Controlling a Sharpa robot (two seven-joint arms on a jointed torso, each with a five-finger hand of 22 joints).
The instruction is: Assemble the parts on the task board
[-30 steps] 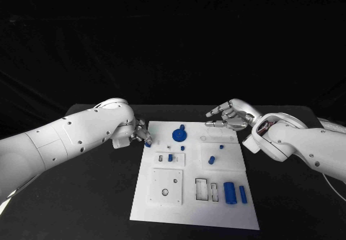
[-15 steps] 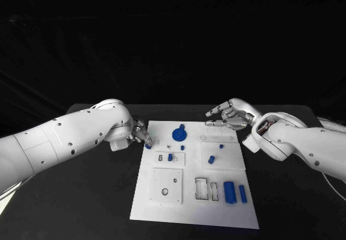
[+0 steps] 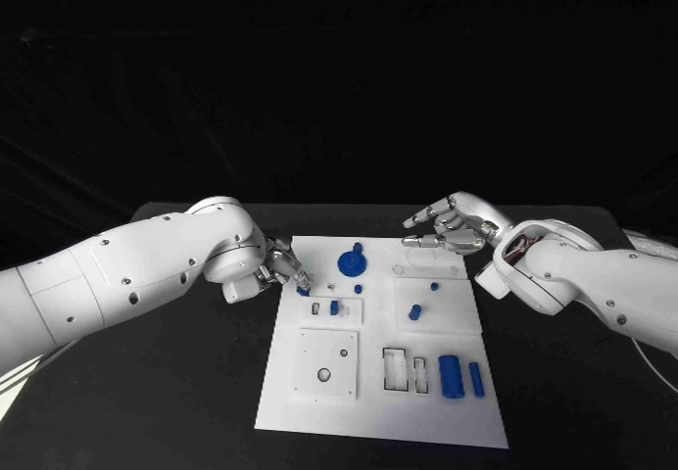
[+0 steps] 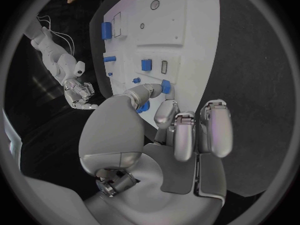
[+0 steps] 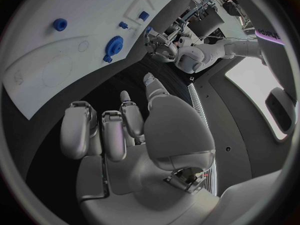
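Your left hand (image 3: 277, 266) pinches a small blue part (image 4: 165, 86) at the task board (image 3: 325, 392) edge, ready to seat | right hand (image 3: 445, 230) hovers — holding nothing, fingers loosely apart.

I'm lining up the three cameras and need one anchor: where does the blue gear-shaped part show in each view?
Head view: the blue gear lies at the far end of the task board, between the two hands.
Left wrist view: I cannot make it out with certainty.
Right wrist view: the gear sits near the board's edge, beyond the right hand.
Shared landmark: the white task board itself.
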